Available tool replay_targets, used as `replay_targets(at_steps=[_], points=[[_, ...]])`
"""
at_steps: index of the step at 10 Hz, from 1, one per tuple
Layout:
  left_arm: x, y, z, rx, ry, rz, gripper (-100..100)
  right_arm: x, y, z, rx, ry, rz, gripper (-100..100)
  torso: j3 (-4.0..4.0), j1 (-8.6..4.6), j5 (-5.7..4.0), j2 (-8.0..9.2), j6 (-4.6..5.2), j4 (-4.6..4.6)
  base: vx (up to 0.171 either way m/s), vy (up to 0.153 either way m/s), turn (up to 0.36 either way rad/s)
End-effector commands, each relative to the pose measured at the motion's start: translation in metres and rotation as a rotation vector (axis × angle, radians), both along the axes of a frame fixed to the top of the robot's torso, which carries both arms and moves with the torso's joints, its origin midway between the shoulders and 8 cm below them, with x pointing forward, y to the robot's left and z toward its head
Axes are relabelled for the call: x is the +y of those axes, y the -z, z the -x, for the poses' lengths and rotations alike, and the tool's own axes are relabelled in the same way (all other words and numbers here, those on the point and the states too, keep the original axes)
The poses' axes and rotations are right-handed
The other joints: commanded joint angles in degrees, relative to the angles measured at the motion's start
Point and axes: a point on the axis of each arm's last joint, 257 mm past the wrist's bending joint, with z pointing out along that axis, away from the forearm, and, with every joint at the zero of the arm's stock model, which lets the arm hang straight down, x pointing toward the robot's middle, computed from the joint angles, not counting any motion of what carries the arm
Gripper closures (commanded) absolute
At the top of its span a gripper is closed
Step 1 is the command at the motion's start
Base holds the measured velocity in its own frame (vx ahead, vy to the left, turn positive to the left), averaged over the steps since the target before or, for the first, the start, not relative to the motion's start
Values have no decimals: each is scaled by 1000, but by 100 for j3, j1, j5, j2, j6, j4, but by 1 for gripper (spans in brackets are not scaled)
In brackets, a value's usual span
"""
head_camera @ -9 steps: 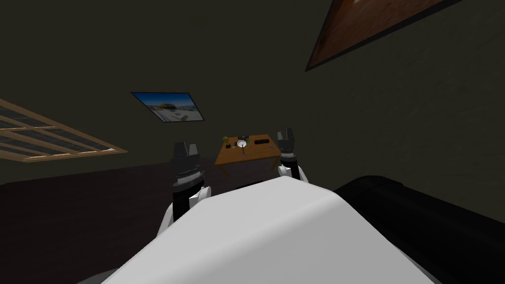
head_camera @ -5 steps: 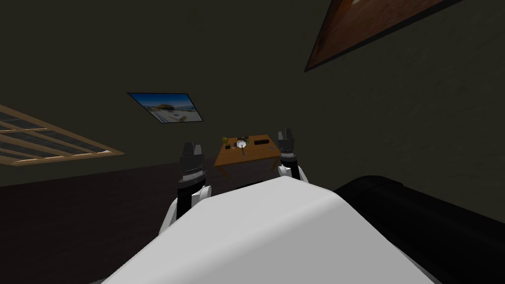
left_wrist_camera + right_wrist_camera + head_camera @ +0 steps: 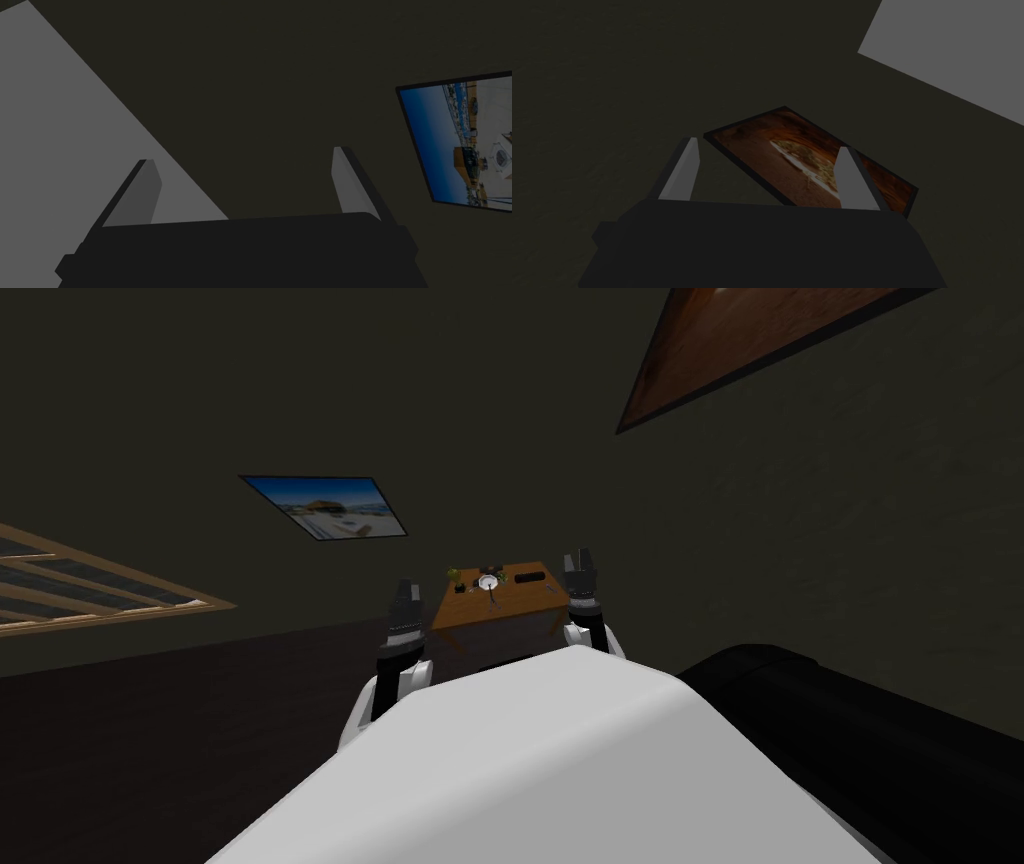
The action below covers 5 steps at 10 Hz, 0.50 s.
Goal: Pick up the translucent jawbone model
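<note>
A small wooden table (image 3: 470,608) stands far ahead across the dark floor. On it lie a round white thing (image 3: 488,581), a green thing (image 3: 457,576) and a dark bar (image 3: 529,577); at this distance I cannot tell which is the jawbone model. Both arms are raised before me, well short of the table. My left gripper (image 3: 405,593) (image 3: 245,156) is open with nothing between its fingers. My right gripper (image 3: 579,563) (image 3: 768,144) is also open and holds nothing.
A large black rounded bulk (image 3: 860,738) lies close at my right. Dark floor (image 3: 180,718) stretches between me and the table. A wood-framed window (image 3: 90,578) sits at the left, and a blue picture (image 3: 325,506) hangs on the far wall.
My left arm has swung inward towards the middle and its hand has turned edge-on. The window and blue picture have slid slightly left in my view. The right arm holds still.
</note>
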Motion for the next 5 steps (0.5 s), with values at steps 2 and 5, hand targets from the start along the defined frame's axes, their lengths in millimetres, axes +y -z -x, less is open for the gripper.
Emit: replay_targets(at_steps=[2,5], points=[[-3,28,-20,58,-5,-30,-100,0,0,0,0,0,0,0,-1,-2,0,-1,0,0,65,8,-58],[-3,58,-37,125,-10,-54,-100,0,0,0,0,0,0,0,2,1,0,4,-2,0,48,16,-42]])
